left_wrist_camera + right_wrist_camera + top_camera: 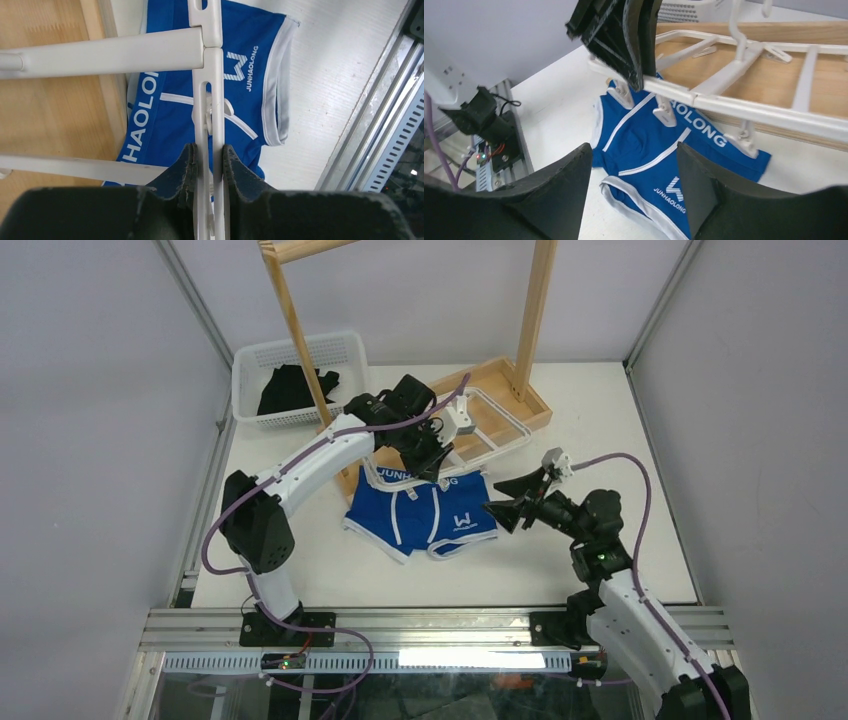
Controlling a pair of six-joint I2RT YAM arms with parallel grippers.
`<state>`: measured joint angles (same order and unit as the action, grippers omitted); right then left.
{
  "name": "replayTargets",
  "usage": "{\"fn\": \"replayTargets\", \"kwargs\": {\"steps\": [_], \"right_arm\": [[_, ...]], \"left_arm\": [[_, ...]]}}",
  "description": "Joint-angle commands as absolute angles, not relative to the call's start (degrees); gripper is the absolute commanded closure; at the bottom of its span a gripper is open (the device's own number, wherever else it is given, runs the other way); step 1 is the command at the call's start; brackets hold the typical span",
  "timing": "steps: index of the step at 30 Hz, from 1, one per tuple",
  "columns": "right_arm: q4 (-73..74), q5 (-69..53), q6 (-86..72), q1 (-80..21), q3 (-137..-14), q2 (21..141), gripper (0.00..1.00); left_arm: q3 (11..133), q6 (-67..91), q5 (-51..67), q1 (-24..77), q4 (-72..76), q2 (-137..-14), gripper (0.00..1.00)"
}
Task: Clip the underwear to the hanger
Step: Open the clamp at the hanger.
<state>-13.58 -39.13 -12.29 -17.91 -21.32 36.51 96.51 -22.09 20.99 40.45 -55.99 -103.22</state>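
The bright blue underwear (425, 515) lies flat on the white table with its lettered waistband at the far side. The white hanger (515, 420) lies tilted over the wooden rack's base, with its near edge above the waistband. My left gripper (432, 460) is shut on the hanger's near bar (208, 125), and the underwear (250, 60) shows beneath it. My right gripper (500, 508) is open and empty, raised above the underwear's right edge. In the right wrist view its fingers (574, 170) frame the underwear (639, 130), with the hanger (744, 107), its small dangling clips and the left gripper (639, 82) above.
A white basket (245, 365) holding a black garment (290, 388) stands at the back left. The tall wooden rack (532, 310) rises from its base tray (530, 400) at the back middle. A metal rail (440, 625) runs along the table's near edge.
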Motion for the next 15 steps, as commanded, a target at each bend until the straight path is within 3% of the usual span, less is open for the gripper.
{"fn": "replayTargets", "kwargs": {"steps": [1,4,9,15], "right_arm": [[-56.4,-47.7,-20.7,-18.8,-9.6,41.4,0.35],[-67.4,-50.1,-14.3,-20.6,-7.0,47.7,0.32],[-56.3,-51.3,1.8,-23.4,-10.9,54.4,0.32],[-49.7,-48.7,10.4,-23.9,-13.8,58.1,0.32]], "left_arm": [[94.5,-25.6,20.4,39.9,-54.6,-96.8,1.0],[92.9,-25.9,21.3,39.9,-53.3,-95.5,1.0],[92.5,-26.6,21.8,39.9,-53.2,-94.4,1.0],[90.6,-27.1,21.8,39.8,-51.7,-92.3,1.0]]}}
